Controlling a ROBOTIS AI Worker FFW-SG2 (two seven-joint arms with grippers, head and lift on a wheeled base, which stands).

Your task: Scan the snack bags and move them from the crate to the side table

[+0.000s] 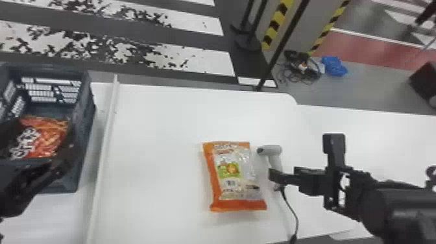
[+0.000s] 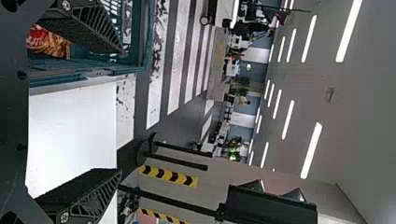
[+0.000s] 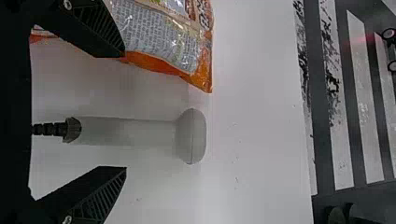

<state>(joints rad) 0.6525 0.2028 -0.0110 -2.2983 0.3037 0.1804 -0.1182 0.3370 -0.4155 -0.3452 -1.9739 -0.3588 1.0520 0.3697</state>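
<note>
As far as I can see it, the scanning step is in hand, because the white tabletop point(image 1: 155, 129) carries one orange snack bag point(image 1: 233, 172), while the crate point(image 1: 86, 107) at the robot's left holds other orange packaging point(image 1: 52, 139). The bag on the tabletop lies flat. Just beside it rests the grey scanner point(image 3: 190, 137), and the right gripper point(image 3: 125, 111) has its fingers apart, one on each side of the handle point(image 3: 126, 131). The left gripper point(image 2: 121, 111) is near the crate, its fingers also apart, with nothing held. For the next move, I believe the right fingers must close on the handle, lift the scanner and aim it at the small barcode point(image 1: 231, 183), which faces upward.
</note>
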